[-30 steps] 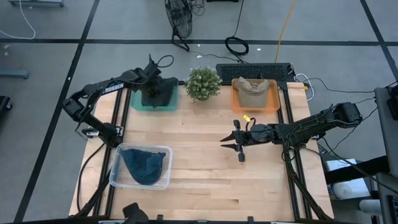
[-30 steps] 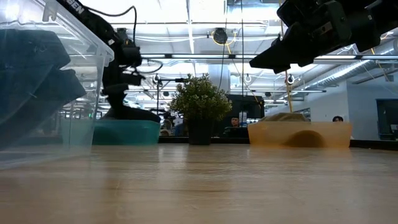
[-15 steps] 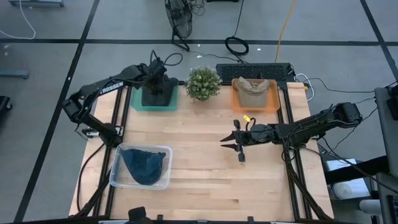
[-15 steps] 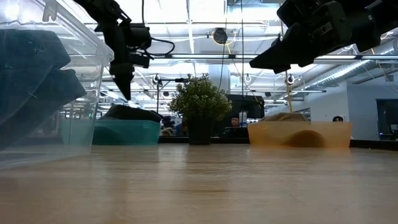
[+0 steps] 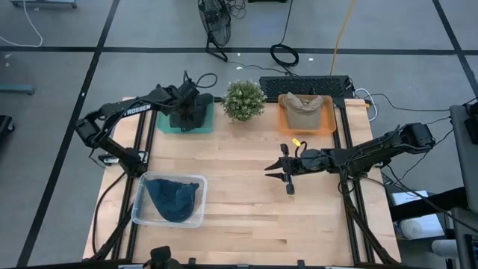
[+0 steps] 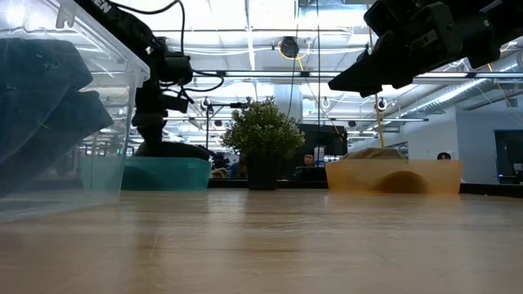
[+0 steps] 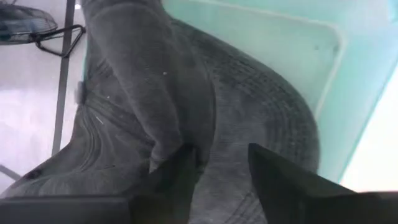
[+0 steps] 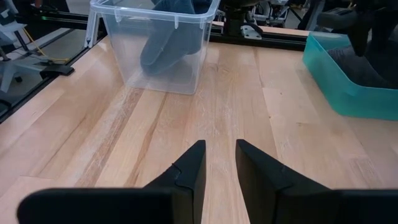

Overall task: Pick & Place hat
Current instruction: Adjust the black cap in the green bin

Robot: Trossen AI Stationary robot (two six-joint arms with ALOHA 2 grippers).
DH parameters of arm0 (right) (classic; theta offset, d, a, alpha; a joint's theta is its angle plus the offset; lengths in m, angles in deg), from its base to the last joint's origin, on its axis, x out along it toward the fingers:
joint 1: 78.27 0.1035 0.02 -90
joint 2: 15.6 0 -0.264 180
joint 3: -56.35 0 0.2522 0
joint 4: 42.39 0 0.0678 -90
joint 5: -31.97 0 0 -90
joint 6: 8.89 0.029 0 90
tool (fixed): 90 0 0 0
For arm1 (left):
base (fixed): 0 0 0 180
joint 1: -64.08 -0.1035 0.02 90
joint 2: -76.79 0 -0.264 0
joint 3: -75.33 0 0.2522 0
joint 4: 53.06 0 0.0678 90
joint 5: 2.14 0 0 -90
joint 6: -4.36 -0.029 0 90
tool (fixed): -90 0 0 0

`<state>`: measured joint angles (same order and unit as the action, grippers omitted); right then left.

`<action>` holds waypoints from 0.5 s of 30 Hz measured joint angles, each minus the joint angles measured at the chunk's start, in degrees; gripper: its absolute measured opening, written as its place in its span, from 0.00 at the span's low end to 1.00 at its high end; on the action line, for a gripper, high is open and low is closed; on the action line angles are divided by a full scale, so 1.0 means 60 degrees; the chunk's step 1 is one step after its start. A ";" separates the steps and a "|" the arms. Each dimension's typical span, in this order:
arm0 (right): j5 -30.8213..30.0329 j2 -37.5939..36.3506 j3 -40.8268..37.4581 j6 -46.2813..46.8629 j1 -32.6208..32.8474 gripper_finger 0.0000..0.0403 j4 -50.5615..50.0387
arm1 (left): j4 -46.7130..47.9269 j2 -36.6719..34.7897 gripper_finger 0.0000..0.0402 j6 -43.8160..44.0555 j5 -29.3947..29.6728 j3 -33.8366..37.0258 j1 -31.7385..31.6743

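Note:
A dark grey hat lies in a teal tray at the table's far left; in the left wrist view the hat fills the tray. My left gripper points down onto the hat's crown, open, with cloth showing between its fingers. In the low view it stands right above the hat. My right gripper hovers open above the table's middle and holds nothing. My left gripper comes at the hat from above, pointing steeply down. One finger lies against a raised fold of the crown; the other stands over the stitched cloth beside it. The hat rests in the tray. I cannot tell whether both fingers touch.
A potted plant stands between the teal tray and an orange tray holding a tan hat. A clear box with a blue hat sits near the left front. A keyboard lies behind the orange tray.
My left gripper rose off the dark hat, then came back down onto its crown, turning a little on the way. The hat stays in the teal tray. My right arm has kept still.

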<state>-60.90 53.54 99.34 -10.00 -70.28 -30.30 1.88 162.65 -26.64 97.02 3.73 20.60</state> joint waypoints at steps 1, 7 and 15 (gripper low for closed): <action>0.0000 0.0000 0.0000 -0.0001 -0.0001 0.19 0.0000 | -0.0036 0.0000 0.37 0.0008 0.0012 0.0058 -0.0064; 0.0000 0.0000 0.0000 0.0000 -0.0002 0.19 0.0000 | -0.0425 -0.0003 0.11 0.0289 -0.0369 0.0313 -0.0386; 0.0000 0.0000 0.0000 0.0073 -0.0001 0.19 0.0000 | -0.2465 -0.0047 0.04 0.0513 -0.0752 0.1595 -0.0866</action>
<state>-60.90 53.54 99.34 -9.56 -70.28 -30.30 -12.91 162.37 -23.57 92.51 13.30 15.41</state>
